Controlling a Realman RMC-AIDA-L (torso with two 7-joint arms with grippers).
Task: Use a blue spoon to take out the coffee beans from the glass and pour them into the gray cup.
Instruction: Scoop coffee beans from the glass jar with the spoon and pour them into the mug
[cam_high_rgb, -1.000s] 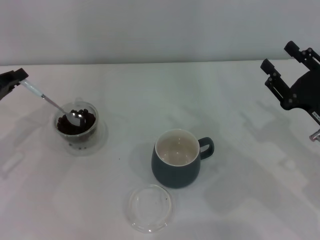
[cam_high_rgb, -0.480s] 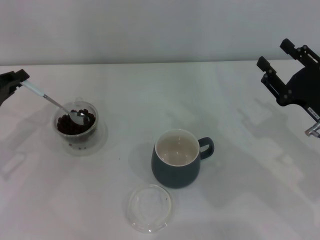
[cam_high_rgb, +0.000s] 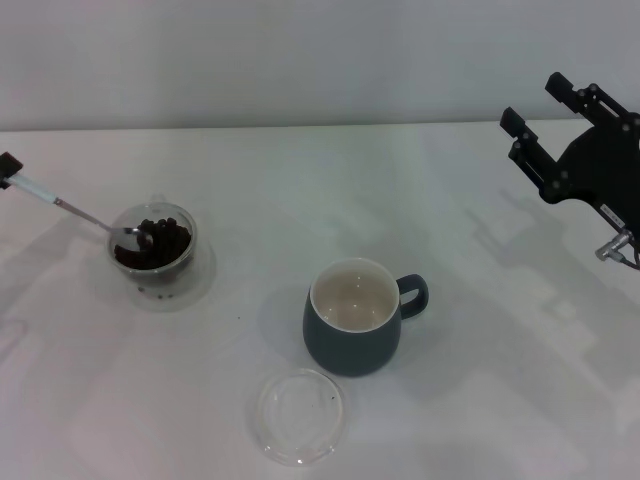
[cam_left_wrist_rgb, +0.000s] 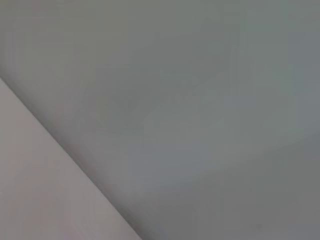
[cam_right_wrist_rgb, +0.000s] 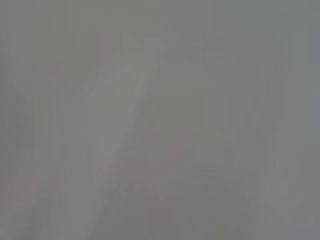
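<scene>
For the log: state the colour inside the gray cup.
Cream-white inside the gray cup, dark blue-gray outside; the head view shows it best.

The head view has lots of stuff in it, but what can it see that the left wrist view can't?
Only the head view shows the work: the blue spoon held at the left edge by the left gripper, its bowl in the glass of coffee beans, the gray cup, a clear round dish, and the right gripper raised on the right with fingers apart. Only the left wrist view shows a plain gray surface beside a paler slanted area. Neither thing of the task appears there, so they share nothing recognizable.
</scene>
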